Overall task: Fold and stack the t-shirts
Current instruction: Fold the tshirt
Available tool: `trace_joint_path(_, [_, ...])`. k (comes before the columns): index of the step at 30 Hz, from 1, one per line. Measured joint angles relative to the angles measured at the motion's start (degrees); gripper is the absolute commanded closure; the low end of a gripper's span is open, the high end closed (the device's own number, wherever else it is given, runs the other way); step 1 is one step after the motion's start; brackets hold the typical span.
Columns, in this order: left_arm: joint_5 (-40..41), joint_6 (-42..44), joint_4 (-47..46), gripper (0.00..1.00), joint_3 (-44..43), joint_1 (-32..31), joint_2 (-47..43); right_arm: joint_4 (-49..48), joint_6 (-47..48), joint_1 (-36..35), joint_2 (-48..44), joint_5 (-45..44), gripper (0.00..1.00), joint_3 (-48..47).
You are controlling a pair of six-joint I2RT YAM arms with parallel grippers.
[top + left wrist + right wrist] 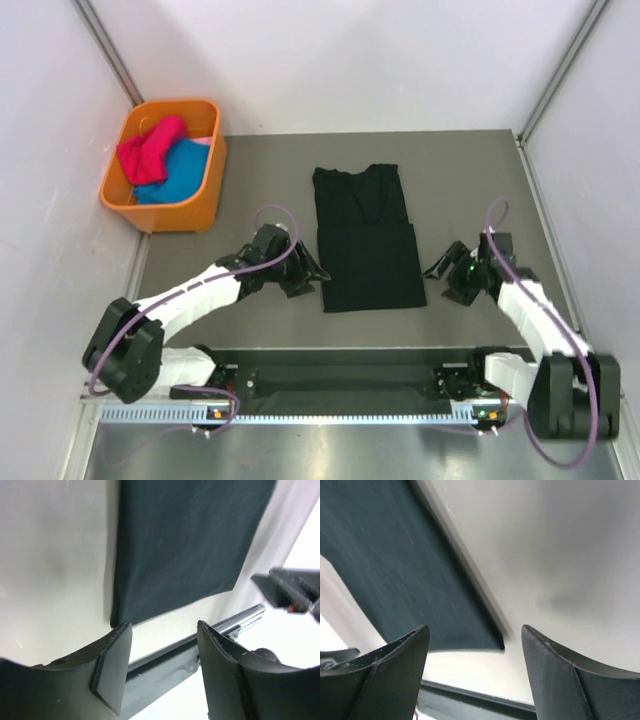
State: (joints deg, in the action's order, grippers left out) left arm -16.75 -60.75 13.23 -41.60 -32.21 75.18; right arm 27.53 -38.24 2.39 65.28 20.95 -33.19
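1. At the middle of the table (260, 170) lies the black shirt (366, 240), flat, with its neck at the far end.
2. Writing: no view is sharp enough to read any mark or label on the cloth.
3. Edges: the black shirt has straight long sides and a clean near hem. In the left wrist view its near left corner (116, 622) lies flat on the table, and in the right wrist view its near right corner (497, 642) is sharp and flat too.
4. Open room: bare table runs along both long sides of the black shirt and beyond its far end. A metal rail (340, 380) runs along the table edge on the near side of its hem. White walls (50, 150) close the table well apart to both sides of it.
5. Left claw (310, 270) is low, just beside the near left corner of the black shirt. Its jaws stand apart with nothing between them.
6. Right claw (435, 270) is near the near right corner, a little apart from the cloth. Its jaws are also wide apart and hold nothing.
7. Look of the black shirt: plain dark cloth, sleeves folded in, so it makes a long narrow rectangle. One cloth edge crosses it about halfway, and the near half is slightly wider.
8. Far to the left of the black shirt stands an orange basket (180, 215), with a pink shirt (150, 148) lying crumpled on a teal shirt (180, 175).
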Motion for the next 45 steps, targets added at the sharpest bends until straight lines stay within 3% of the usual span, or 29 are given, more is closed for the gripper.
trace_joint_path(7, [10.43, -18.82, -2.05, 0.47, 9.09, -10.23, -7.28, 4.00, -16.06, -11.78, -22.86, -10.54, 0.27, 10.43])
trace_joint_path(13, [16.72, -30.97, -2.84, 0.53, 12.41, -17.40, -7.10, 4.44, -26.71, -14.14, -32.00, -13.38, 0.27, 18.32])
trace_joint_path(23, [24.96, -49.62, -4.31, 0.58, 17.27, -26.36, -3.82, 1.31, -29.00, -14.67, -29.70, -12.90, 0.28, 19.69])
trace_joint_path(34, [32.70, -53.16, -7.65, 0.43, 15.61, -29.51, -0.83, -2.14, -26.32, -14.86, -27.87, -9.86, 0.29, 20.20])
trace_joint_path(45, [36.87, -53.96, -10.47, 0.58, 17.64, -30.64, -0.72, -4.28, -26.80, -17.68, -26.01, -9.66, 0.30, 20.31])
